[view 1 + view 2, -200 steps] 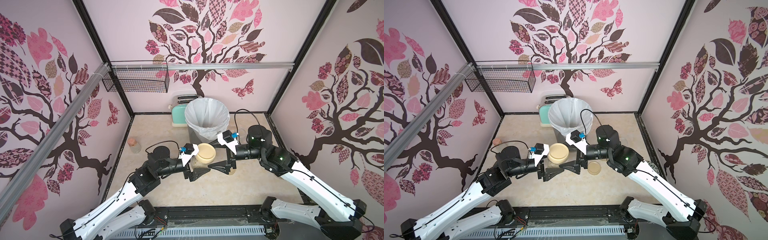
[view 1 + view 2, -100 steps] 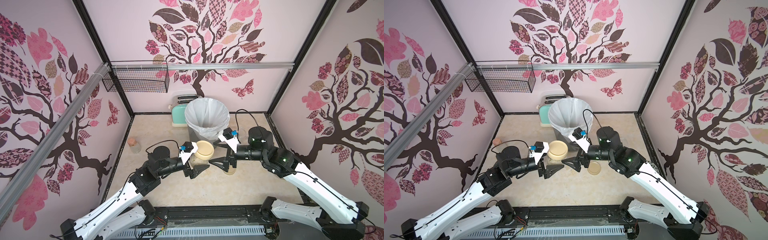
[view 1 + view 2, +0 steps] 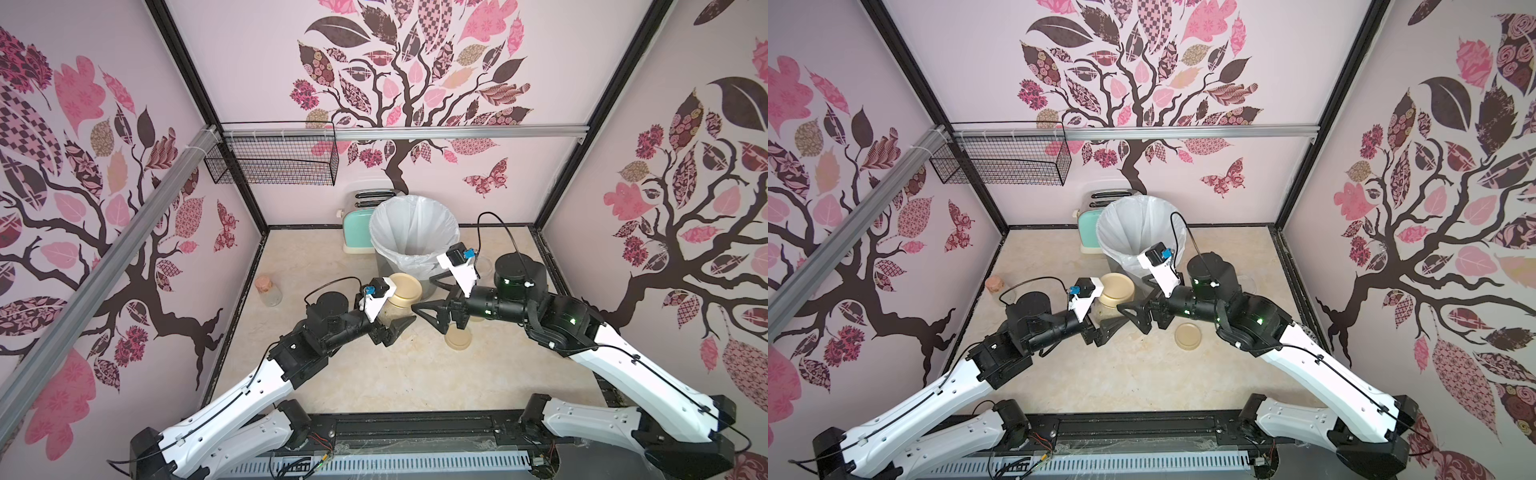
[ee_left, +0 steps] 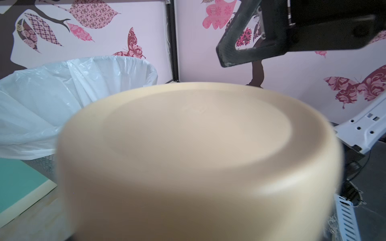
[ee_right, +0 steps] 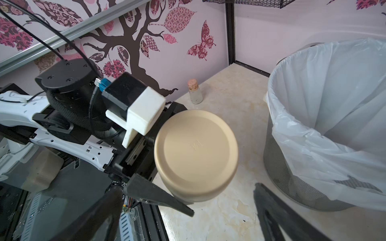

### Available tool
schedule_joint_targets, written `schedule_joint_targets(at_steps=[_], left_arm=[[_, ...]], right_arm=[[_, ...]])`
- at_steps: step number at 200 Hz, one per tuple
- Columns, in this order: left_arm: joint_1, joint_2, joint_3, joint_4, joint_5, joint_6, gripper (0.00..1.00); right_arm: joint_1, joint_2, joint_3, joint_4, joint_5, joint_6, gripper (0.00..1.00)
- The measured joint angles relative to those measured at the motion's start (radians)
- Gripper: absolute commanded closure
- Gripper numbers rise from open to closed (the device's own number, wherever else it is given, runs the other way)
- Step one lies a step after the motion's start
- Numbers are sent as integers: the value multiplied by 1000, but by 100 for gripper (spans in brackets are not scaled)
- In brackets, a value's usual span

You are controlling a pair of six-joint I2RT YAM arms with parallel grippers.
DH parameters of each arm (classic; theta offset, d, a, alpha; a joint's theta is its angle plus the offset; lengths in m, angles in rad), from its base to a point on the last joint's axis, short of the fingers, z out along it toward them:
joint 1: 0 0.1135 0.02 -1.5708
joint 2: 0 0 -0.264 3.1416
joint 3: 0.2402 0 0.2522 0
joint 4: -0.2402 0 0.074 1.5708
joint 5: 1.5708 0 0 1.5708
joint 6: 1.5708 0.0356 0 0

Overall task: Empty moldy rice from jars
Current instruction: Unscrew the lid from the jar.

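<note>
While I watch from the console, my left gripper is clenched on the glass body of the jar, one finger pressed along each side just under the lid. The beige lid is screwed on and faces up. Through the glass between those fingers I can make out the pale grains of the rice in a top view. I cannot tell whether the jar's base rests on the table or hangs just above it.

My right gripper is released, its jaws spread wide. In the right wrist view its two dark fingers frame the lid from above, and neither one touches it. The left wrist view shows one of those fingers hanging over the far edge of the lid, with a clear gap.

Just beyond the left gripper's fingertips, and beside the right gripper's outer finger, stands the bin with its white liner. A second, loose lid lies flat on the table under the right gripper's wrist, behind its fingertips. A small corked bottle stands well off to the left gripper's outer side.
</note>
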Motion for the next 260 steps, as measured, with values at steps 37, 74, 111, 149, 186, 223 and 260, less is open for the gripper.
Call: schedule_joint_targets(at_steps=[37,74,111,149,186,223,260], left_arm=[[0,24,-2,23,-72,6,26],[-1,37,-2,54,-79,5,26],[-7,38,-2,61,-78,5,26],[-8,41,-2,64,-78,5,26],[-8,56,-2,64,-70,5,26],[-8,69,-2,65,-64,5,27],[-10,70,-2,66,-59,2,27]], right_arm=[[21,38,3,7,103,33,0],[23,52,-4,40,165,45,0],[25,60,-7,74,176,48,0],[27,71,-7,98,169,51,0],[27,80,-7,103,157,51,0],[27,98,-7,105,140,43,1],[27,116,-7,106,137,30,1]])
